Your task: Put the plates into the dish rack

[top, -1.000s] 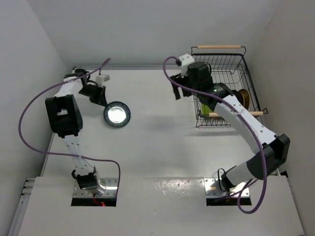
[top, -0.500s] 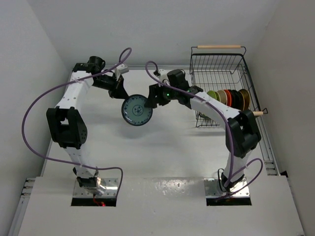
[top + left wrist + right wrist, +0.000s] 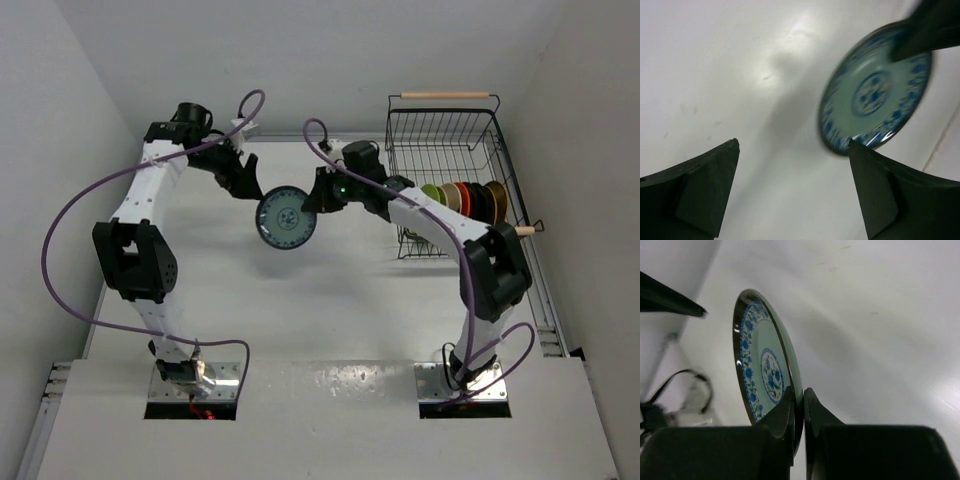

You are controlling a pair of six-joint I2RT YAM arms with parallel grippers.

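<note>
The right claw (image 3: 799, 410) pinches the teal plate (image 3: 762, 375) thinly by its rim, on edge. The left claw (image 3: 792, 146) stands wide, holding nothing. Swinging to the rack (image 3: 445, 96) behind the right claw could twist the plate loose.

Looks like a robotics lab to me: two cabled arms (image 3: 140, 190) bolted to a white table (image 3: 340, 300), boxed by blank white walls (image 3: 300, 60).

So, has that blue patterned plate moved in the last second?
Yes. The teal plate has shifted right, toward the dish rack, and now hangs pinched in the right tool.
</note>
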